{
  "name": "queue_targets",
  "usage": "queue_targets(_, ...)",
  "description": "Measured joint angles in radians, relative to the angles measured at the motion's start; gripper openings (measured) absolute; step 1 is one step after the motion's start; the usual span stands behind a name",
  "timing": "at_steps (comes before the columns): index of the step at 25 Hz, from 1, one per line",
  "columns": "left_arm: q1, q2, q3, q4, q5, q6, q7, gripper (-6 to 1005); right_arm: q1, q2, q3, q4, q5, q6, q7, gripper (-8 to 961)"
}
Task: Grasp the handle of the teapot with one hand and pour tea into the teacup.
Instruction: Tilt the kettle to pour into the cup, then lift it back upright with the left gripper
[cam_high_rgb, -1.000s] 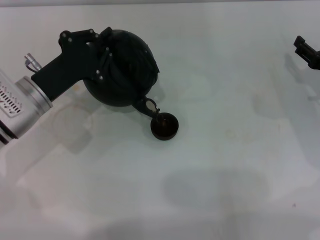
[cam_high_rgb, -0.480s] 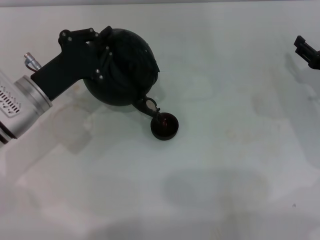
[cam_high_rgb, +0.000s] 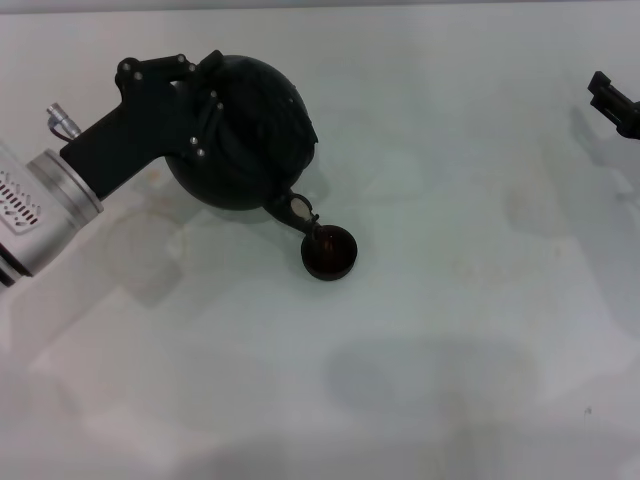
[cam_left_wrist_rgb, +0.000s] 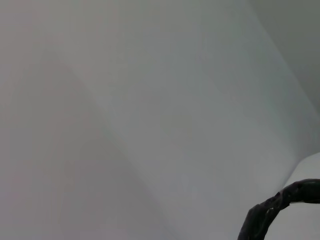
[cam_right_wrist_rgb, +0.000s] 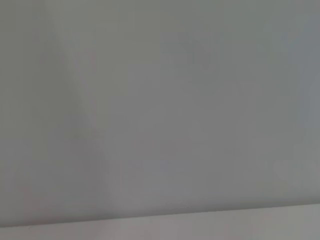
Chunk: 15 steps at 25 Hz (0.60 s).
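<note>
So from the head view we've got the left gripper clamped onto the handle of the teapot at the far left of the tabletop. The pot is tipped over toward the near right, spout pointing down. The spout tip sits right over the rim of the teacup, which stands on the tabletop just near-right of the pot, and we can see dark reddish liquid inside it.

The left wrist view gives us almost none of that, only pale surface and a dark curved bit at one corner, which looks like the handle, though we can't say for sure. The right wrist view is plain grey.

The right gripper pokes in at the far right edge, well apart from everything, and we can't tell how its fingers stand.
</note>
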Motion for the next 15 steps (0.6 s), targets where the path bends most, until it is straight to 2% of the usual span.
queue_targets(15, 0.017, -0.003, -0.008, -0.008, -0.013, 0.023, 0.017, 118, 0.000, 0.000, 0.000, 0.000, 0.000, 0.000, 0.012, 831)
